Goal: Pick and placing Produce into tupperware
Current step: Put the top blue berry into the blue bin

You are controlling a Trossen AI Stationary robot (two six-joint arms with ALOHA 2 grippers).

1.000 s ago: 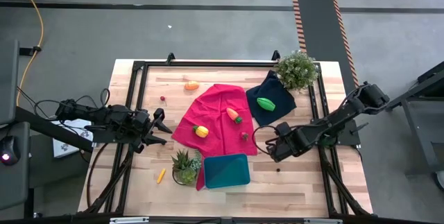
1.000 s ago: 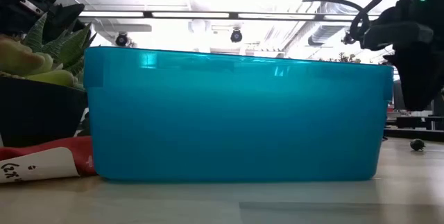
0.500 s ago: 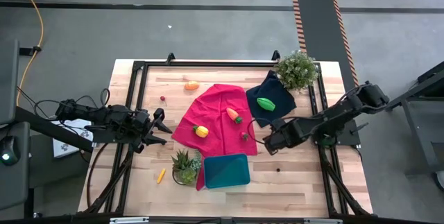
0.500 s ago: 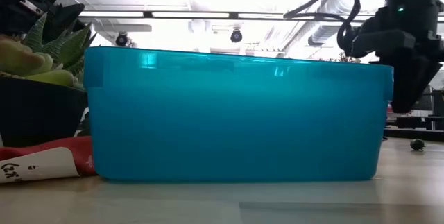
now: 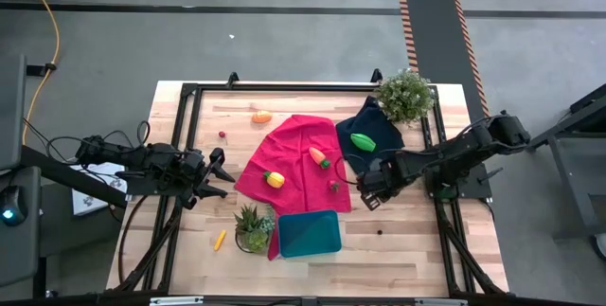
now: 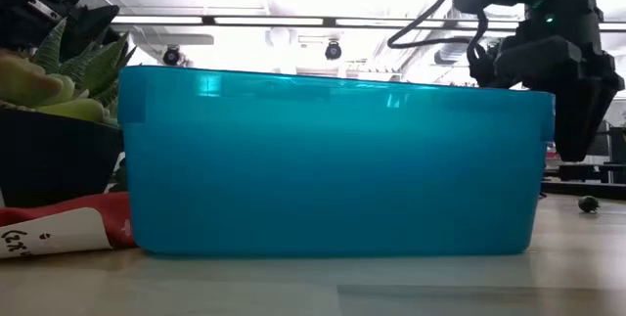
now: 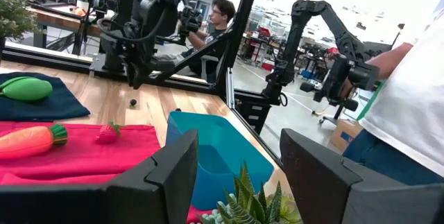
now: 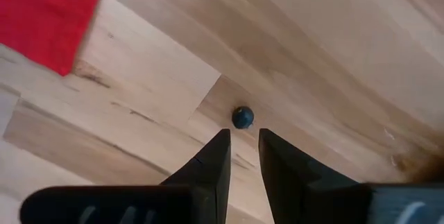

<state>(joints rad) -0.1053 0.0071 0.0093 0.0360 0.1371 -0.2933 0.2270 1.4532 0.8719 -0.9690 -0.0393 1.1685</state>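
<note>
The teal tupperware (image 5: 310,233) stands near the table's front edge, with nothing showing inside. On the red cloth (image 5: 294,169) lie a carrot (image 5: 319,157), a yellow-orange piece (image 5: 275,179) and a small strawberry (image 5: 333,186). A green oval (image 5: 363,141) rests on the navy cloth (image 5: 371,135). An orange piece (image 5: 261,117) and a thin yellow stick (image 5: 220,240) lie on bare wood. My right gripper (image 5: 367,194) points down just right of the red cloth, its fingers a narrow gap apart above a small blue ball (image 8: 242,117). My left gripper (image 5: 222,171) waits open at the table's left.
A succulent pot (image 5: 252,228) stands left of the tupperware and a leafy plant (image 5: 404,95) at the far right corner. Another small dark ball (image 5: 380,231) lies right of the tupperware. A black frame (image 5: 284,87) rims the table. People and other arms show in the room behind.
My right gripper has swung toward the table's left and slightly toward its far edge, coming closer to the red cloth's right edge, and its wrist has rolled. It stays at the same height. Nothing on the table has moved.
</note>
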